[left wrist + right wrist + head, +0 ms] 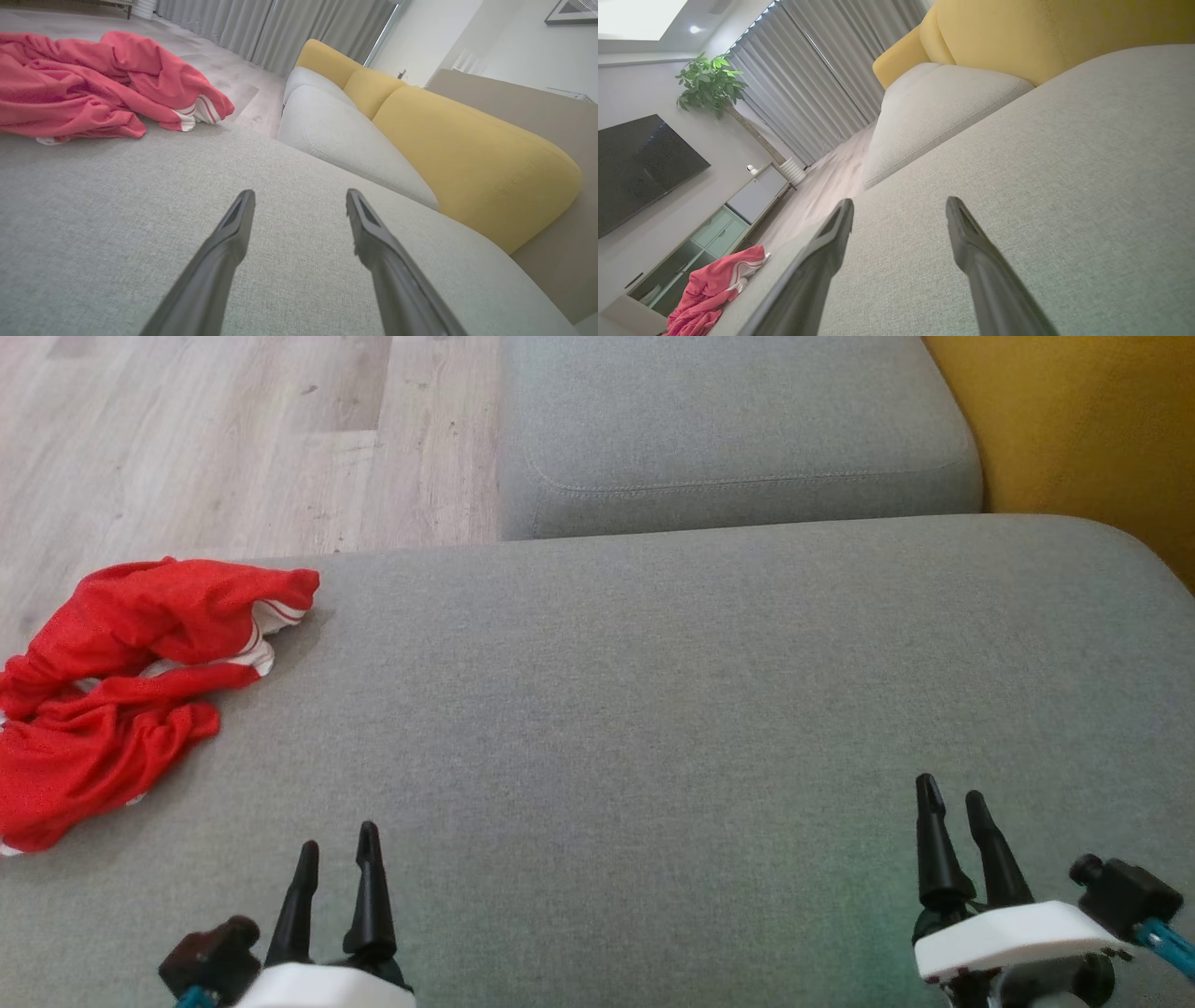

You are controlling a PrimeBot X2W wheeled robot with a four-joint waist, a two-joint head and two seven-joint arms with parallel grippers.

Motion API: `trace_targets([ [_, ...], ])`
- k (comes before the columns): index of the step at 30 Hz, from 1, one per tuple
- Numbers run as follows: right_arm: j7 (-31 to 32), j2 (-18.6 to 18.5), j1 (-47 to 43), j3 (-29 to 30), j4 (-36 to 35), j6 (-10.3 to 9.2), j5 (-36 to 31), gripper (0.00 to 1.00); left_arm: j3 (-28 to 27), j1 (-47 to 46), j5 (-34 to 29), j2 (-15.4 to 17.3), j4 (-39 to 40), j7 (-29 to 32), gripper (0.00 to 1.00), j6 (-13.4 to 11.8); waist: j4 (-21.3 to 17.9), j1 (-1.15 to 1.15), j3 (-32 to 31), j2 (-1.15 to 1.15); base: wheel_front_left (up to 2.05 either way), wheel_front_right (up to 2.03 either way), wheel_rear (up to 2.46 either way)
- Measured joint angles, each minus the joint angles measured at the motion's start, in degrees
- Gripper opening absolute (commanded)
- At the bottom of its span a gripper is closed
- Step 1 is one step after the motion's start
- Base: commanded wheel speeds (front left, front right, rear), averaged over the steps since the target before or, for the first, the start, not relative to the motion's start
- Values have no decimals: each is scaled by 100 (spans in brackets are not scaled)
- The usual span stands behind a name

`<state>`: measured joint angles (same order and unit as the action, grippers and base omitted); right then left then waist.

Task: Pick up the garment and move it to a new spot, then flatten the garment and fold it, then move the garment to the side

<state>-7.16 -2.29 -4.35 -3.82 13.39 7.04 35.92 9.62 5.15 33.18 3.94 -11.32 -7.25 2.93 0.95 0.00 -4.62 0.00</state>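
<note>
Nearest to me, at the bottom edge of the head view, are my two tools: the left tool (338, 837) at about 7 o'clock and the right tool (950, 788) at about 5 o'clock. Both point up over the grey sofa seat (653, 709). Each one has its two dark fingers spread apart. Between them I see nothing but the grey cloth of the seat, so neither tool holds anything.

The red garment (121, 691) lies at about 9 o'clock, at the edge of the seat beside the wooden floor (233, 429), well apart from both tools. It is crumpled in a heap, with a white striped hem showing on its 2 o'clock side. In the left wrist view the garment (93, 84) is at about 10 o'clock from the fingers, and nothing touches it.

My judgement is that the task is at its very beginning. The garment is not picked up, not moved, not flattened and not folded. All steps are left to do: to reach it, most likely with the left tool because that one is nearer, to lift it and carry it toward the middle of the seat, to spread it flat, to fold it, and then to put it to the side.
</note>
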Motion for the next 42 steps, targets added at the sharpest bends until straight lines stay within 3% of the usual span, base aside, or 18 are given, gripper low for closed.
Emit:
trace_targets([
  [42,-666,-3,-119,-359,405,1,-2853,100,222,263,-2195,9,-664,-654,100,-294,56,0,-331,0,0,0,0],
])
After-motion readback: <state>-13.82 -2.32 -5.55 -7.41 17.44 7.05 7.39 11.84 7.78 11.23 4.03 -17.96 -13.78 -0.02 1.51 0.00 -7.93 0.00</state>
